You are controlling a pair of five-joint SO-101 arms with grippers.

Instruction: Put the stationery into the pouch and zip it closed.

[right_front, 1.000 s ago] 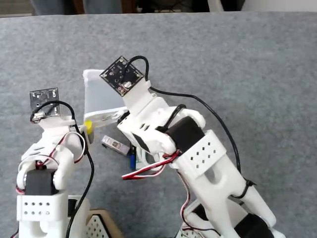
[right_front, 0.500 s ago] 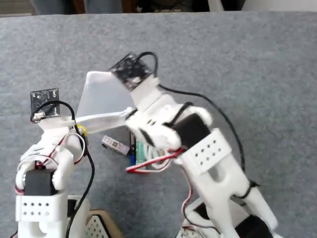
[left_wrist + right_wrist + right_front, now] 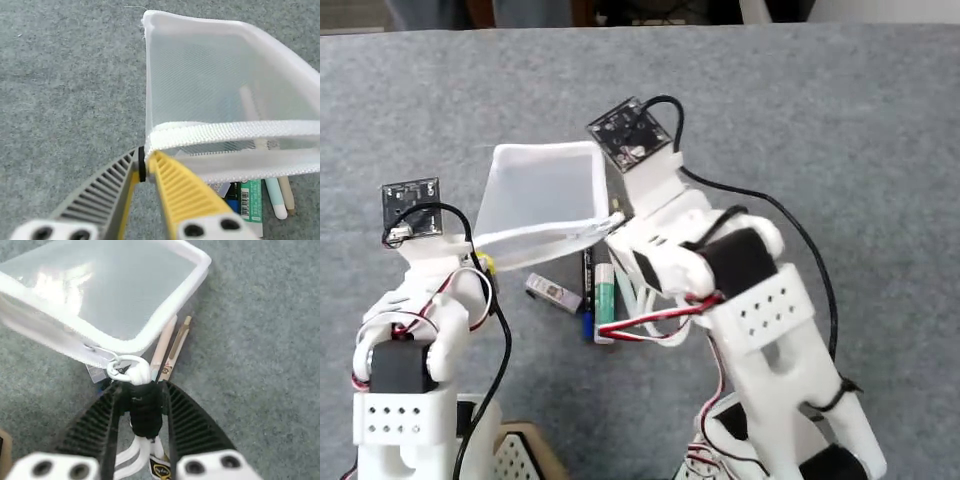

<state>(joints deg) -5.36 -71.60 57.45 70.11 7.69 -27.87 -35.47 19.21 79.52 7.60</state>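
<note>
fingers [image 3: 180,185] on your left arm pinch a corner of the pouch [image 3: 545,190]; your right fingers [image 3: 192,425] clamp the zip pull [image 3: 131,371]. the pouch hangs stretched between them over the desk [image 3: 840,120], stationery [image 3: 605,290] lying beneath, apparently outside it. zip now and you likely close it empty; tug harder and the corner may slip.

pouch [image 3: 545,190]: translucent white mesh, white edging
zipper pull [image 3: 145,412]: black, white tip
left claw [image 3: 144,159]: yellow and grey, ridged
right claw [image 3: 142,390]: black, ridged
marker [image 3: 606,297]: green and white
table [image 3: 840,120]: grey, flecked
</note>
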